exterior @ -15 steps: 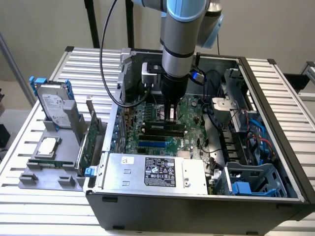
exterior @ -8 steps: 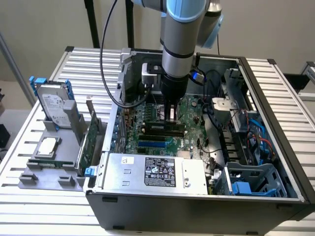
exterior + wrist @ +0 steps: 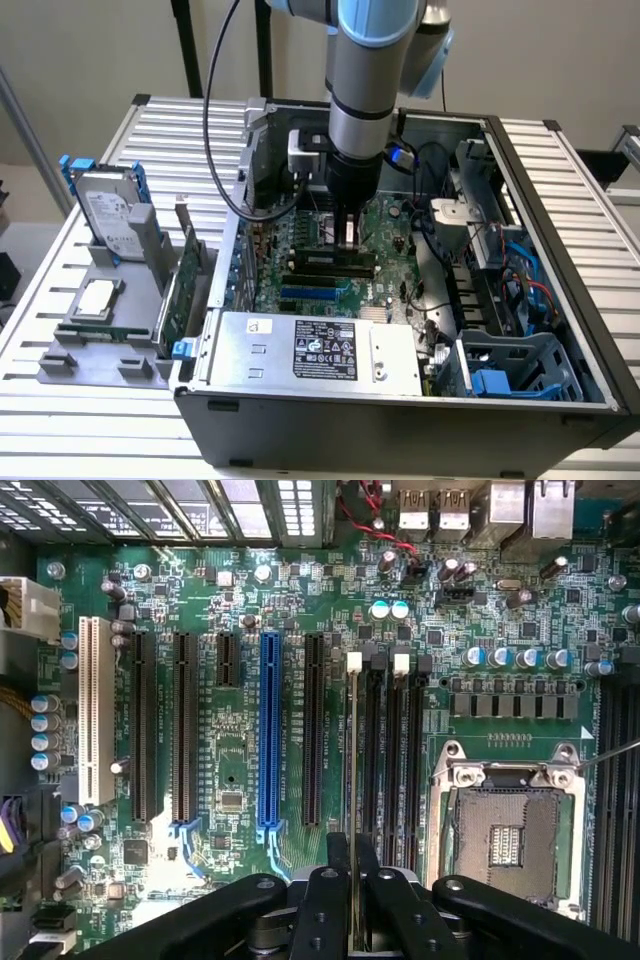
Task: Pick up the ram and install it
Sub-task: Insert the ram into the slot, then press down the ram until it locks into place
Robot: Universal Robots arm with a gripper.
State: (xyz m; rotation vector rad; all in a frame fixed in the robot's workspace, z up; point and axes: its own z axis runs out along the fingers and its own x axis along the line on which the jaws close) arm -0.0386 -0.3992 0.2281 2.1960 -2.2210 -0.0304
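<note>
Clamping the ram [image 3: 352, 780] edge-on, the gripper [image 3: 352, 900] aligns it with a memory slot [image 3: 372, 750] — vertical for straight insertion. The CPU socket [image 3: 505, 830] sits at 3 o'clock from the stick.

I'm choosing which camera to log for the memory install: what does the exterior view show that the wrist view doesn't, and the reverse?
Exterior view alone: the arm reaching into the computer case, the power supply, and a hard drive, processor and expansion card on the holder outside. Wrist view alone: the empty processor socket, the ram seen edge-on. Both: the tool shut on the ram, over the motherboard.
</note>
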